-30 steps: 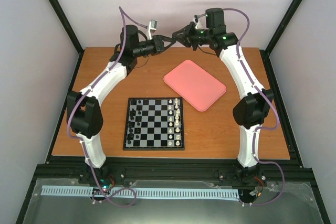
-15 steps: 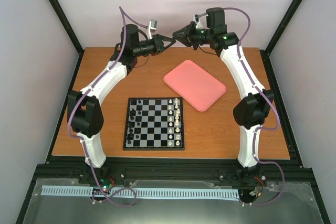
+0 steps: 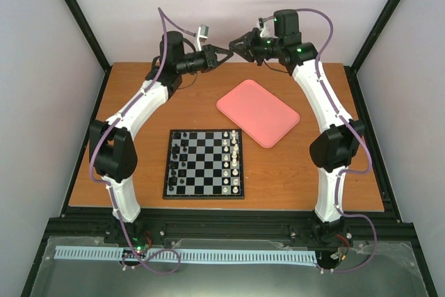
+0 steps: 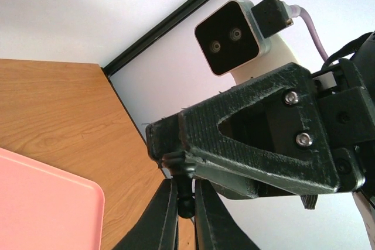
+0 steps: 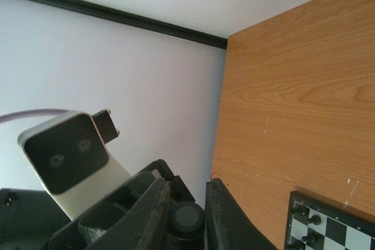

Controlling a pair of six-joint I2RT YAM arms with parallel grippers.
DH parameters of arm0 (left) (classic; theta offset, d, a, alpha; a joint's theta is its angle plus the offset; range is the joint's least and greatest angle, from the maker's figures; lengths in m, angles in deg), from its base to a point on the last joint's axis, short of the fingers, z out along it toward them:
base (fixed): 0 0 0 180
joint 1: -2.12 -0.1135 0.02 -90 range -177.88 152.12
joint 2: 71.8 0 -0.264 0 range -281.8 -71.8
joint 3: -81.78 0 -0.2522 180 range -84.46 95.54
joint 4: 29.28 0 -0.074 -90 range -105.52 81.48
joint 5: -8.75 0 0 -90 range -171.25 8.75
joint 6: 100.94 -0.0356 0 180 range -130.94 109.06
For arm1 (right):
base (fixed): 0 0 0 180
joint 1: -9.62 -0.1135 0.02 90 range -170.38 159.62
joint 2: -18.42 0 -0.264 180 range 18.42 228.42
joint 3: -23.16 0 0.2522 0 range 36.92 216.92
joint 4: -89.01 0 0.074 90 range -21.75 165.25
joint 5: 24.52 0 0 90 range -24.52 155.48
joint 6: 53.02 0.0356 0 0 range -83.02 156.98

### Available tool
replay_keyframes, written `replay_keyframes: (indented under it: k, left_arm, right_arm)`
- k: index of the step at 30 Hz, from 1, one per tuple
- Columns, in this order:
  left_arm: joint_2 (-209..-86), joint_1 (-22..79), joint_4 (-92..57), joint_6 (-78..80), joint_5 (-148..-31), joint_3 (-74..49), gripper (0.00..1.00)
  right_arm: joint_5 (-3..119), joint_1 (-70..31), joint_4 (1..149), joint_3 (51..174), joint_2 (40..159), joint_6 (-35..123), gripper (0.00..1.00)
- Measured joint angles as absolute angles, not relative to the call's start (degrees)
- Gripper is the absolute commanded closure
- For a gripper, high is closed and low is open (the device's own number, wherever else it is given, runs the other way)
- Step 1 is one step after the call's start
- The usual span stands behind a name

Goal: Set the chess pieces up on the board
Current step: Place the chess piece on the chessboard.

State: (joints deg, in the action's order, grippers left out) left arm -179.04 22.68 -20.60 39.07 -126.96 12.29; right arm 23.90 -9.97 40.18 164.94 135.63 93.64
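The left pincer (image 3: 227, 51) is closed on a small black piece (image 4: 186, 202), which is clamped between its two fingers in the left wrist view. The right pincer (image 5: 187, 197) is set tip to tip with it in the air, above the far part of the worktop (image 3: 299, 172). Its jaws are nearly closed, and a dark round thing is pinched between them in the right wrist view. This is taken to be the same black piece seen end on, so it is gripped from both sides, well above the wood.

The board (image 3: 204, 195) is laid on the near middle of the worktop, well apart from both pincers and nearer the arm bases. Black pieces (image 3: 176, 161) are ranged along its left side and white pieces (image 3: 235, 161) along its right side. A pink tray (image 3: 258, 112) is set between the board and the pincers, off to the board's right and not touching it. One corner of the board, with a few black pieces on it, is seen at the lower right of the right wrist view.
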Motion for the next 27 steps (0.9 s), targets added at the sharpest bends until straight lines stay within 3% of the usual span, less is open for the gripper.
replay_keyframes:
  k: [16, 20, 27]
  left_arm:
    - [-177.4, 22.5, -1.5, 24.4, -129.2, 19.0, 0.99]
    - [-175.3, 22.5, 5.8, 19.8, -129.8, 19.0, 0.99]
    - [-170.7, 22.5, 22.8, 10.5, -127.6, 19.0, 0.99]
  right_arm:
    - [24.9, -10.3, 37.3, 165.5, 135.6, 91.3, 0.25]
    - [26.6, -10.0, 37.4, 167.5, 135.6, 89.9, 0.01]
    - [31.3, -8.7, 35.0, 174.4, 136.4, 85.4, 0.00]
